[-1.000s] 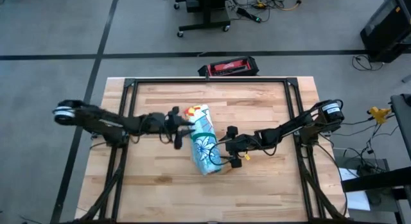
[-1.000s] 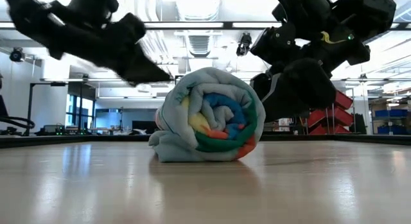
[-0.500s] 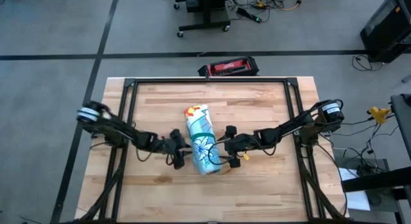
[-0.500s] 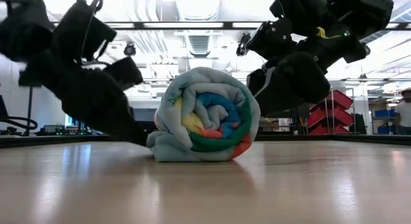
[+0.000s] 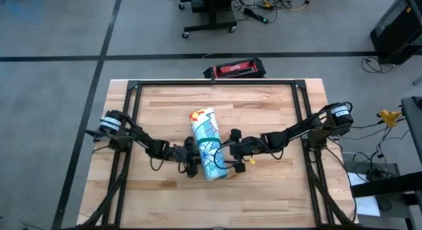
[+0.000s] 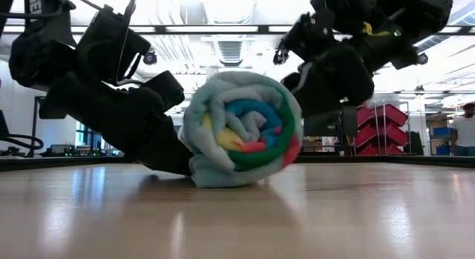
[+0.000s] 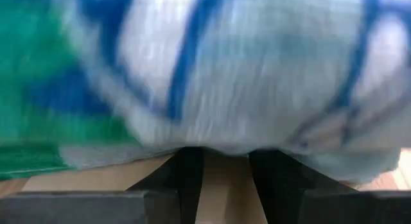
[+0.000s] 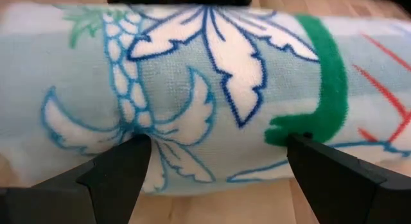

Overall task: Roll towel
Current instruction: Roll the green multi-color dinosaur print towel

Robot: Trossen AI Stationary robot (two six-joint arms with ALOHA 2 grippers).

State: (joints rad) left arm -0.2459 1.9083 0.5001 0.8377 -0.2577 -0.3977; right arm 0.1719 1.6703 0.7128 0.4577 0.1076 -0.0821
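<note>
Towel (image 5: 208,143) lies rolled into a thick cylinder near the middle of the wooden worktop (image 5: 264,105), its spiral end facing the low camera. On its left side the left end effector (image 5: 191,161) presses against the roll low down, close to the worktop surface, fingers (image 7: 186,176) narrowly apart and holding nothing. On the opposite side the right end effector (image 5: 229,159) touches the roll with its fingers (image 8: 119,172) spread wide, also holding nothing.

Overhead: straight down, whole table (image 5: 264,190). Low: table height, level, facing room. Wrist cameras: pressed near towel (image 8: 212,89) from opposite sides. Towel shared by all.
</note>
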